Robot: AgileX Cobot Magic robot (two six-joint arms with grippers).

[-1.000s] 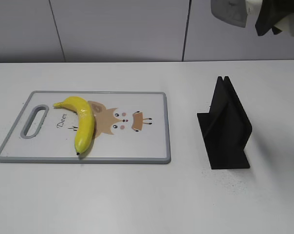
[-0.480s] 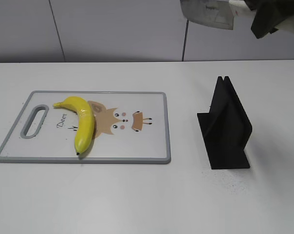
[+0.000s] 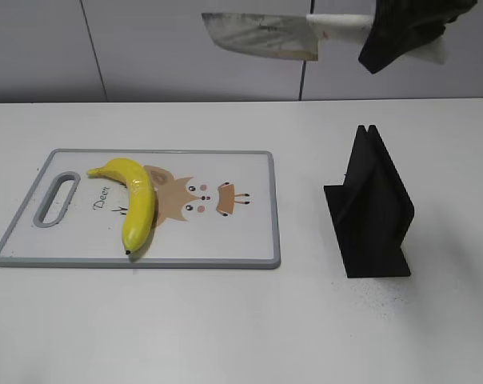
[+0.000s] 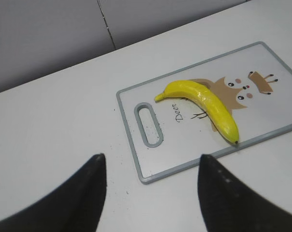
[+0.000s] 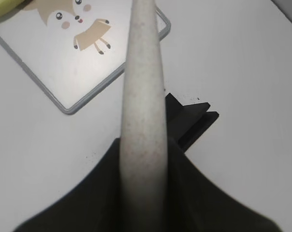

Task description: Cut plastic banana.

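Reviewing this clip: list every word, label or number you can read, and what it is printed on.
"Deer": on the cutting board, beside the plastic banana.
Dark printing on the knife blade held by the right gripper: too small to read.
Nothing else carries text.

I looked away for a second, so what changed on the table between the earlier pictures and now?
The right gripper, shut on the knife handle, carried it leftward, so the whole blade now shows high above the table, pointing toward the cutting board side. The plastic banana, the board and the black knife stand stayed put.
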